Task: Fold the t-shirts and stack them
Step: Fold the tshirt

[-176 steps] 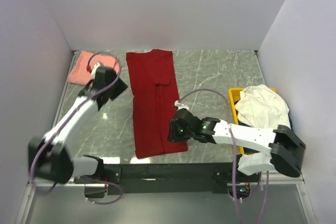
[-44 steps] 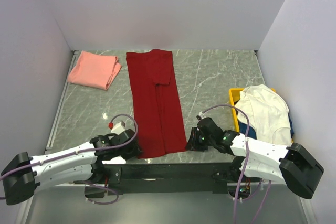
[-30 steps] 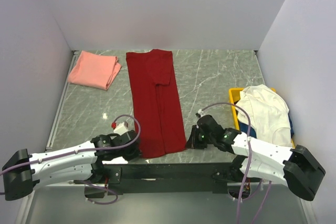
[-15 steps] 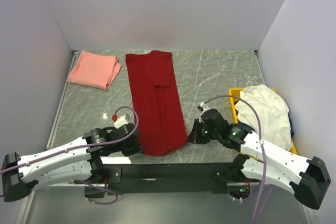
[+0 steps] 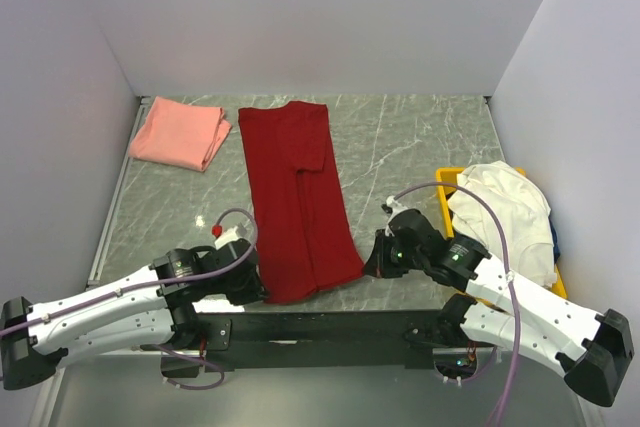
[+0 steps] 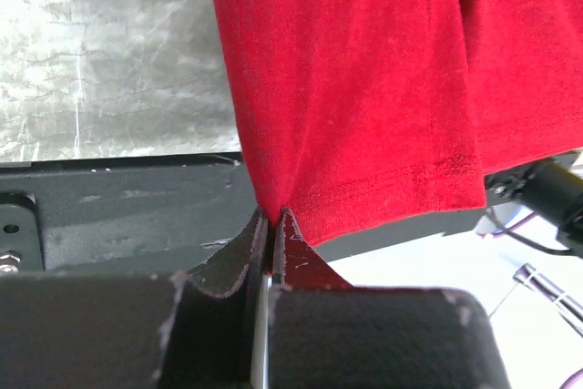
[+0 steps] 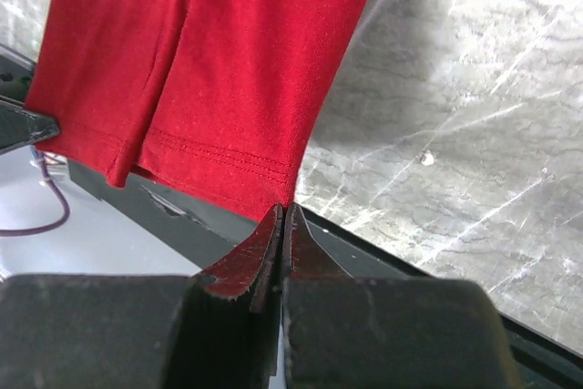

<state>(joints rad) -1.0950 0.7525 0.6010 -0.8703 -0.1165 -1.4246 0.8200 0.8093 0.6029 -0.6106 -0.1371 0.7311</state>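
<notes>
The red shirt [image 6: 364,70] is matt, fine-napped cloth with a stitched hem. The pink shirt [image 5: 180,133] and white shirt [image 5: 505,212] are soft matt cloth. The desk [image 5: 420,142] looks like grey veined stone with a faint sheen. The left pincer [image 6: 272,216] and right pincer [image 7: 281,211] are matt black with grainy edges.

The right gripper [image 7: 281,218], jaws pinched together on the near hem corner of the deep red t-shirt [image 7: 228,61]; grey marble table [image 7: 474,134] beside it.

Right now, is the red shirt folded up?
Only partly: the red shirt lies as a long narrow strip, sides tucked in, not yet folded short.
</notes>
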